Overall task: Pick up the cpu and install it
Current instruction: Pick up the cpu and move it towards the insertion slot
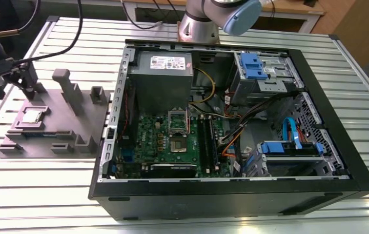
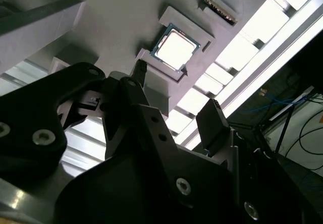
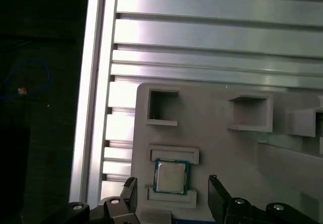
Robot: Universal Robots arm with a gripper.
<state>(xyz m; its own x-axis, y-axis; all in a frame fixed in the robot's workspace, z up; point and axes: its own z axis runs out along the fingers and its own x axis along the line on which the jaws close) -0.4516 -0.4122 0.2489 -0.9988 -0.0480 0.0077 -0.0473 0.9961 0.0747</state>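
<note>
Grey fixture (image 1: 64,124) (exterior view): moulded holder lying on the slatted metal desk (image 1: 41,195), at the exterior view's left of the open computer case (image 1: 340,185).
Cpu (image 1: 32,116) (exterior view): flat in a pocket of the fixture, shiny side up, well apart from the green motherboard (image 1: 165,146) and its socket (image 1: 179,129) inside the case.
End effector (image 1: 33,91) (exterior view): hangs over the fixture just above the cpu, pointing down and holding nothing.
Arm (image 1: 207,17) (exterior view): base stands behind the case, while the wrist sits at the exterior view's left edge.
Cpu (image 2: 175,50) (second wrist view): seated square in its pocket, beyond the fingertips and apart from them.
End effector (image 2: 176,95) (second wrist view): spread wide with an empty gap, and the cpu lies on the line running out through that gap.
Cpu (image 3: 171,176) (first wrist view): square, so no long axis; its edges run parallel to the pocket walls.
End effector (image 3: 174,193) (first wrist view): its two black fingers (image 3: 217,196) stand either side of the cpu's line, spaced wider than the chip and touching nothing.
Judgement: approach stage, with the cpu ungrasped and the socket unfilled.
</note>
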